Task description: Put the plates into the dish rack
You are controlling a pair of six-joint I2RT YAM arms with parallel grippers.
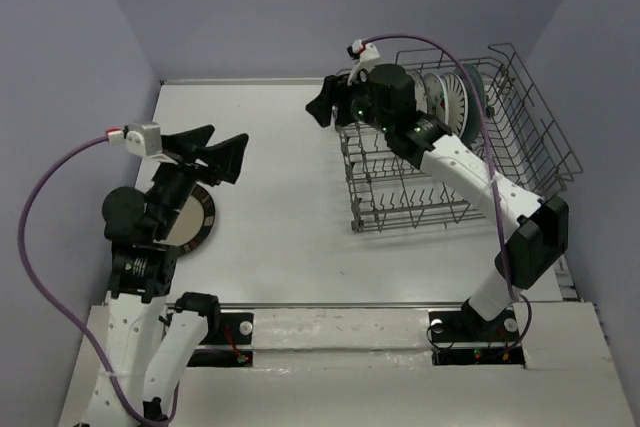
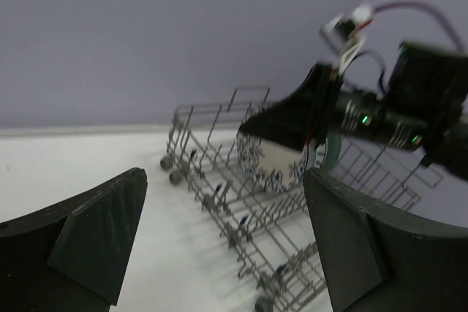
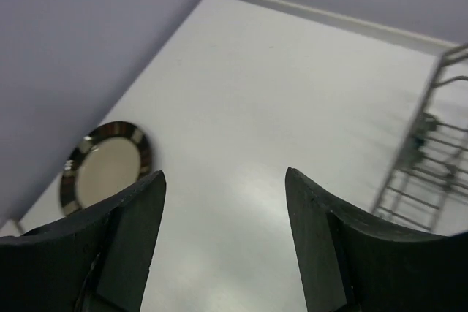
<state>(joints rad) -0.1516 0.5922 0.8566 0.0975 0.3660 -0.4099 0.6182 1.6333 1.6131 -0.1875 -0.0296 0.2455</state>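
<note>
while the dish rack (image 1: 405, 212) holds plates (image 1: 455, 97), 1 dark plate (image 3: 106, 167) lies flat.

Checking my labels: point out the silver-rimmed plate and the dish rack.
silver-rimmed plate (image 3: 106, 166), right wrist view, its pale centre.
dish rack (image 1: 400, 197), top external view, its near tine rows.

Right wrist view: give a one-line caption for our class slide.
Open right fingers frame the white table, the silver-rimmed plate lying at left, dish rack corner at right.

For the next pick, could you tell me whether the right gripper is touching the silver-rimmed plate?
Apart: the top external view shows bare table between right gripper and silver-rimmed plate.
</note>
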